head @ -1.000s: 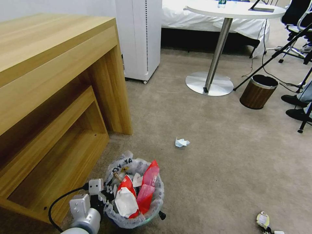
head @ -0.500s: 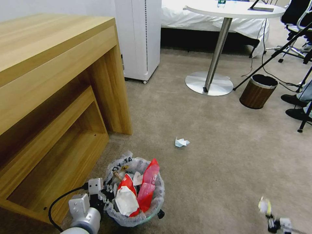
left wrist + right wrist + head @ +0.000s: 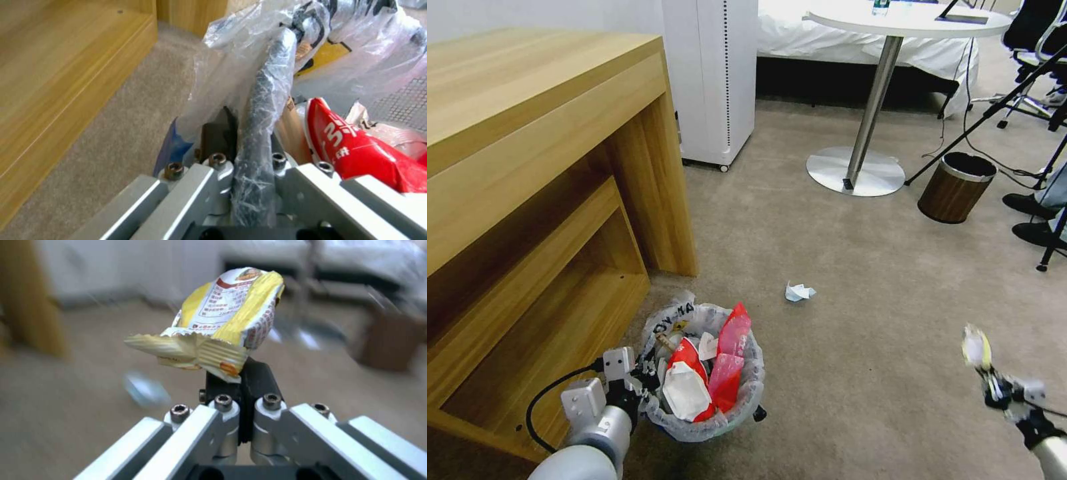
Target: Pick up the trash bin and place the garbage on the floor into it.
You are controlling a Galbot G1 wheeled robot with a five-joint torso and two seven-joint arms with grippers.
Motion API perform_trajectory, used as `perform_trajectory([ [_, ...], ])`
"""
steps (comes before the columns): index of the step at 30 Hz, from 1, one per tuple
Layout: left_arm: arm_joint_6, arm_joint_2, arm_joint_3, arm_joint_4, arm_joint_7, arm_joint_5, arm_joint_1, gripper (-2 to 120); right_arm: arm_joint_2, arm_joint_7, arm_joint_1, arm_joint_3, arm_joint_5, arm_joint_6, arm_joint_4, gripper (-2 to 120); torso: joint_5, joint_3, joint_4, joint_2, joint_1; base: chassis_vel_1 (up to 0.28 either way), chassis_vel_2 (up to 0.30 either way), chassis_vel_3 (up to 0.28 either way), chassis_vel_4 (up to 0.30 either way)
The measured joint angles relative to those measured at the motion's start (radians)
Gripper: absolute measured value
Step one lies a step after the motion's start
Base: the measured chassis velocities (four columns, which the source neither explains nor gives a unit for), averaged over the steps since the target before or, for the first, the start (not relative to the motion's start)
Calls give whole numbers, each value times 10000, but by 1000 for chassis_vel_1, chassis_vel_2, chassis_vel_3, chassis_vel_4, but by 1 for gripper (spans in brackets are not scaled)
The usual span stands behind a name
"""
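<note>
While the right arm is carrying a wrapper in the air, the scene is reading like this, big to small:

Floor: the beige carpet is carrying everything; the wooden desk is standing at its left edge.

Trash bin: the trash bin is sitting just off the desk's near corner and its open lower shelf, bag-lined, already packed with red packets and a white wad, contents standing above the rim.

Left gripper: the left gripper is clamping the bin's rim through the bag liner on the desk side; in the left wrist view the jaws are pinching the dark rim between them.

Right gripper: the right gripper is hanging above the carpet well right of the bin, jaws closed narrow on the yellow-and-white snack wrapper, holding it by its bottom edge.

Remaining garbage: one crumpled white-and-blue scrap is lying on open carpet beyond the bin.

Step in hand (judgement): wrapper is going to the bin. Doing it well means getting the wrapper fully over the opening before releasing, and low, since the heaped pile may be shedding anything landing on its slope. Aiming for the gap beside the red packets looks best. Left grip should be holding the rim level throughout.
</note>
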Motion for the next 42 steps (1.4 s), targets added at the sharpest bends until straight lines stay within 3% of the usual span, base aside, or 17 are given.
perform_trajectory([
  [2,99,180,21,0,-108,-283,-145,0,-543,-282,379,-650,1053,32,1290,0,-8,0,2,1,0,0,0,0,0],
  [4,109,203,29,0,-121,-314,-169,0,-637,-298,447,-782,1154,23,1455,0,-9,0,3,1,0,0,0,0,0],
  [6,152,369,89,17,-194,-383,-266,0,-1401,-365,1076,-1899,1632,-88,2267,0,-3,-1,3,1,0,0,0,0,0],
  [12,183,441,117,109,-217,-365,-198,0,-2647,-410,2298,-3617,1987,-374,2499,0,-6,0,3,1,0,0,0,0,0],
  [15,188,435,65,137,-227,-359,-179,0,-3069,-441,3432,-5116,2139,-406,2206,0,-9,-1,-1,1,0,0,0,0,0],
  [16,188,435,65,137,-227,-359,-179,0,-3069,-441,3432,-5116,2139,-406,2206,0,-9,-1,-1,1,0,0,0,0,0],
  [20,198,341,70,249,-237,-282,-170,0,-2844,-393,5867,-8298,2208,-446,1685,0,-6,0,3,1,0,0,0,0,0],
  [21,198,341,70,249,-237,-282,-170,0,-2844,-393,5867,-8298,2208,-446,1685,0,-6,0,3,1,0,0,0,0,0],
  [24,203,234,94,358,-230,-182,-181,0,-2541,-298,7275,-10139,2309,-464,1287,0,-8,0,0,1,0,0,0,0,0],
  [25,203,234,94,358,-230,-182,-181,0,-2541,-298,7275,-10139,2309,-464,1287,0,-8,0,0,1,0,0,0,0,0],
  [29,203,37,87,437,-213,-86,-186,0,-1957,-105,9036,-12207,2416,-492,926,0,-7,-1,5,1,0,0,0,0,0],
  [36,255,-306,201,559,-168,252,-155,0,-1376,83,9581,-13465,2364,-502,751,0,-5,-1,3,0,0,0,0,0,0],
  [42,310,-602,308,579,-96,495,-110,0,-1410,150,8893,-13714,2043,-485,692,0,-6,-2,0,1,-1,0,0,0,0],
])
